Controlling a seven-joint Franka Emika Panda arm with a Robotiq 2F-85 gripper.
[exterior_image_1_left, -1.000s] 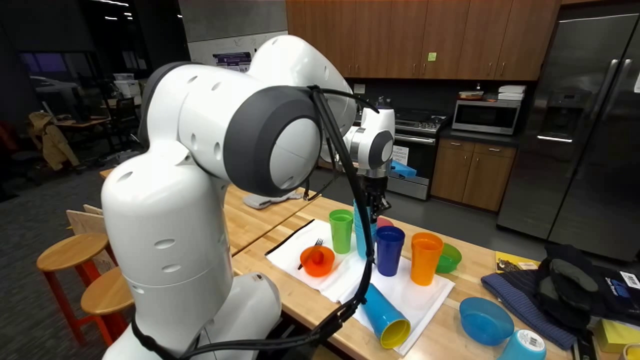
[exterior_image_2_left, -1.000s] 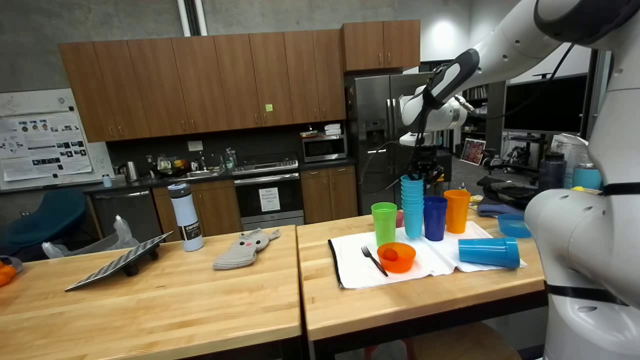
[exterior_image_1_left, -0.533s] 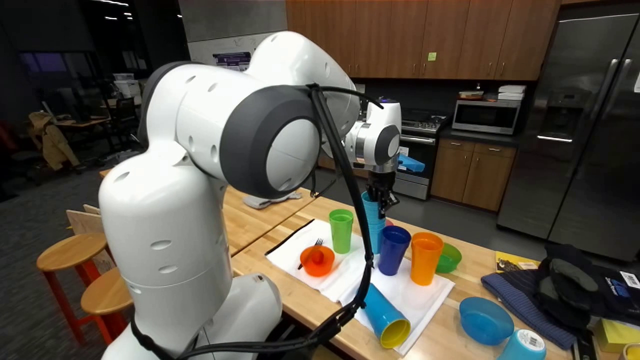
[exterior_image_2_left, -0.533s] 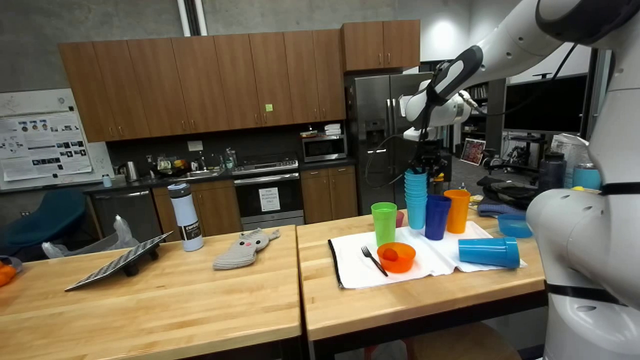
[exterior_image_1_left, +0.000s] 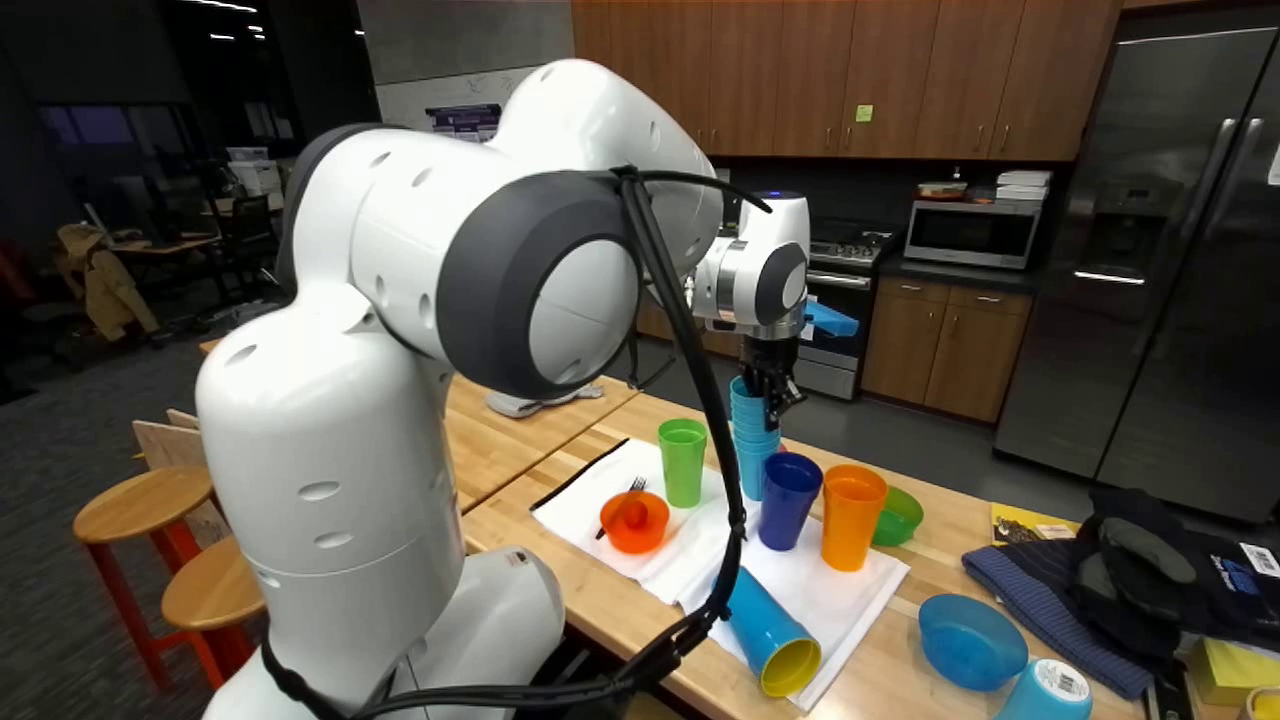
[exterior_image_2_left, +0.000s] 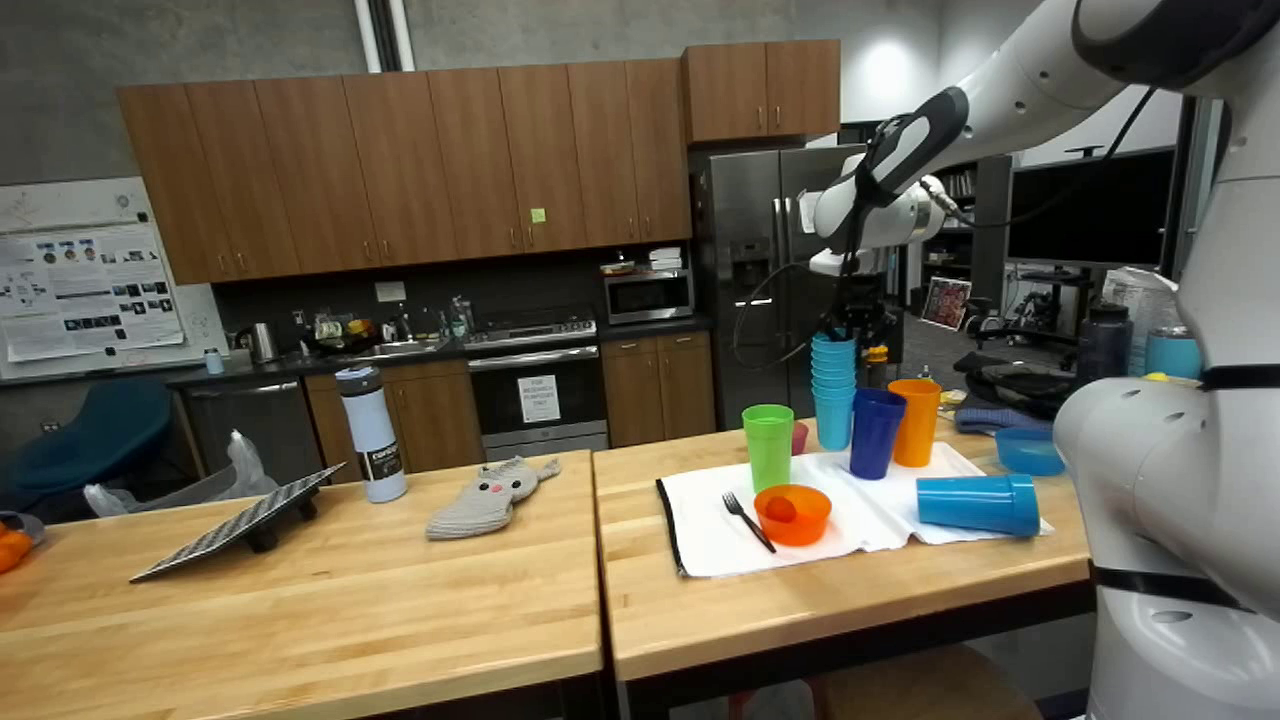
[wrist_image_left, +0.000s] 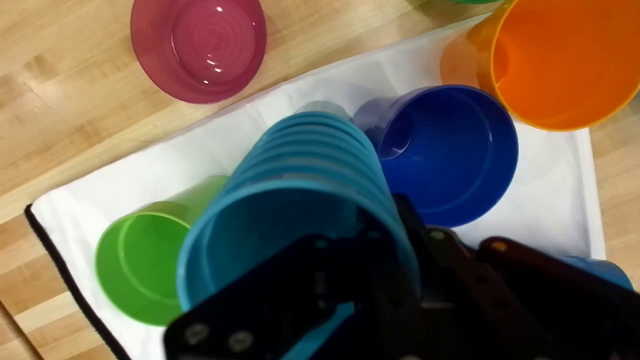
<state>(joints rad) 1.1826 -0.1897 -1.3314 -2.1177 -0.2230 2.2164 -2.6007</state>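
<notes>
A tall stack of light-blue cups (wrist_image_left: 312, 150) stands nearly upright, with my gripper (wrist_image_left: 385, 212) shut on the top cup's rim. In the wrist view one finger goes inside that cup and the other presses outside its wall. Both exterior views show the gripper (exterior_image_1_left: 772, 405) at the top of the stack (exterior_image_2_left: 833, 395). Whether the stack's base clears the white cloth (wrist_image_left: 165, 160) I cannot tell. Close beside the outer finger is a dark-blue cup (wrist_image_left: 450, 165), leaning slightly. A green cup (wrist_image_left: 145, 265) flanks the stack on its far side. Past the dark-blue cup stands an orange cup (wrist_image_left: 560, 65).
A pink bowl (wrist_image_left: 215, 40) sits beyond the cloth. An orange bowl (exterior_image_2_left: 808, 525), a black fork (exterior_image_2_left: 745, 518) and a tipped blue cup (exterior_image_1_left: 765, 630) lie on the cloth. A blue bowl (exterior_image_1_left: 972, 640) and a green bowl (exterior_image_1_left: 900, 515) are off it.
The gripper and the cup stack have moved together, away from the robot's base and toward the dark-blue cup. That cup has gone from upright to a slight lean.
</notes>
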